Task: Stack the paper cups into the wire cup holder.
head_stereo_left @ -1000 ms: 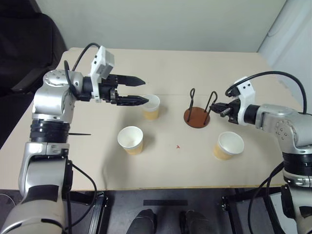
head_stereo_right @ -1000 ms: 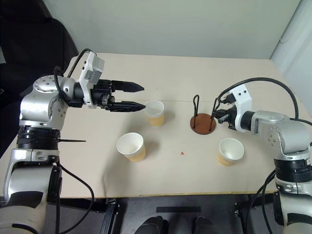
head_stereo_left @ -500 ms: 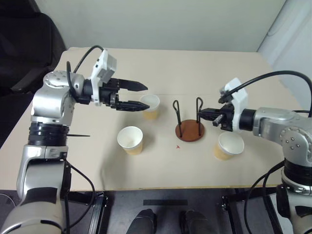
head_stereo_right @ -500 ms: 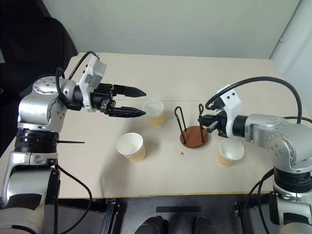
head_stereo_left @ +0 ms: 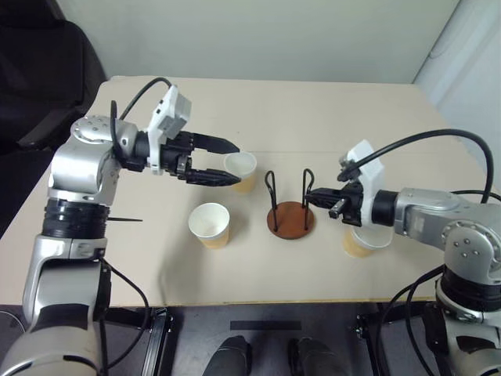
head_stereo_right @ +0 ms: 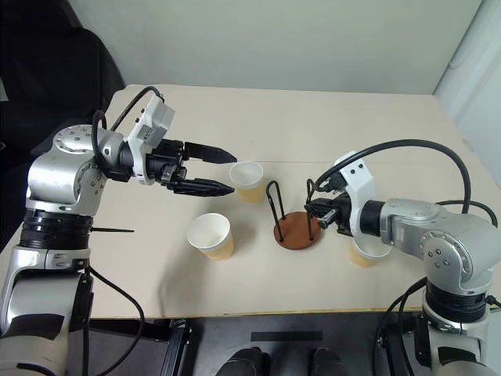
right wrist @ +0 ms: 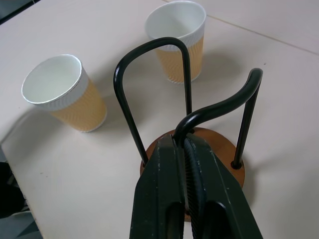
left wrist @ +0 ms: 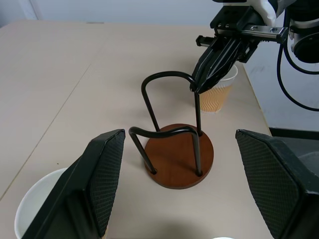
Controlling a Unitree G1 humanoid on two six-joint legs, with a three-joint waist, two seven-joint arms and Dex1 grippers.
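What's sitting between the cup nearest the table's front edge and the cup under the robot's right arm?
The wire cup holder, gripped by the right gripper, stands between that front cup and the right-hand cup, seen in both eye views.

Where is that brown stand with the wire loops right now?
The wire cup holder stands mid-table between two paper cups and the right gripper, which pinches one loop.

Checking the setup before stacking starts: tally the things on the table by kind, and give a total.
Tapered paper cups, white inside with pale yellow-tan walls: 3
Wire cup holder, round reddish-brown base with two black wire loops: 1
Total: 4
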